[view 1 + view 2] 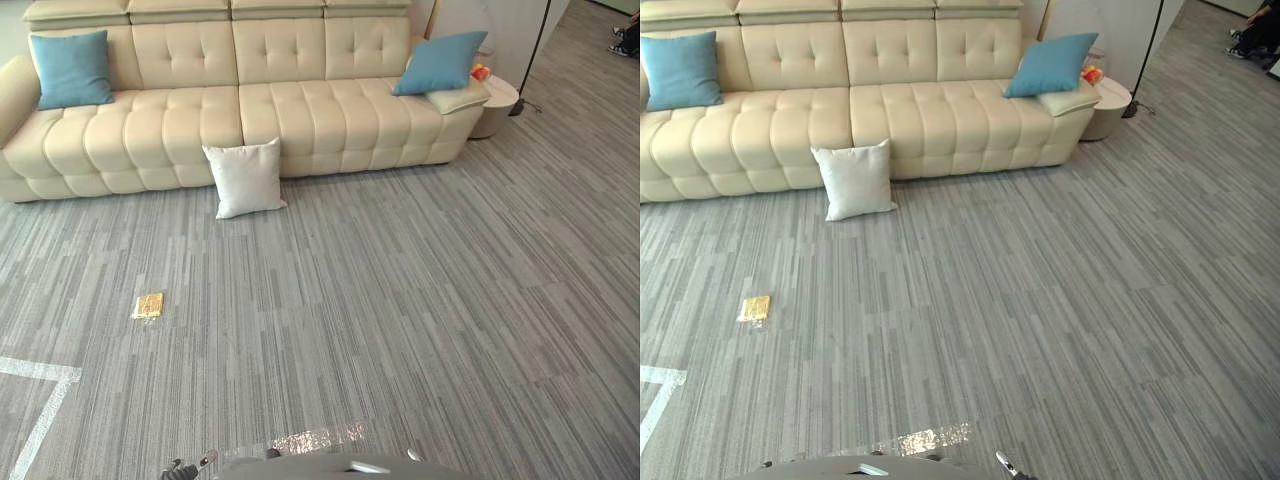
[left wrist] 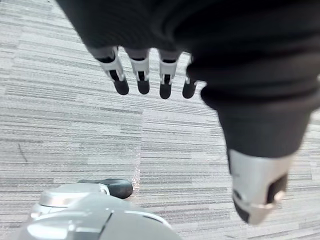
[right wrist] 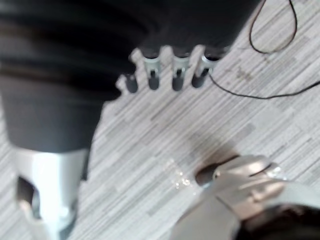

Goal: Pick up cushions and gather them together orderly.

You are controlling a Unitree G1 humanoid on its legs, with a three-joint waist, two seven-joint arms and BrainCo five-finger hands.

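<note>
Cushions were well apart from both hands. The white cushion (image 1: 245,178) stood on the carpet (image 1: 400,300) against the sofa (image 1: 180,120) front. The left blue cushion (image 1: 70,68) and the right blue cushion (image 1: 438,62) sat at the sofa ends. The left hand (image 2: 165,80) and the right hand (image 3: 152,75) hung over the carpet, fingers straight, holding nothing.

A white cushion (image 1: 245,178) stands on the floor (image 1: 400,320), leaning on the front of the sofa (image 1: 300,110). The first blue cushion (image 1: 71,68) sits upright at the sofa's left end. The second blue cushion (image 1: 440,62) leans, tilted, at the right end
</note>
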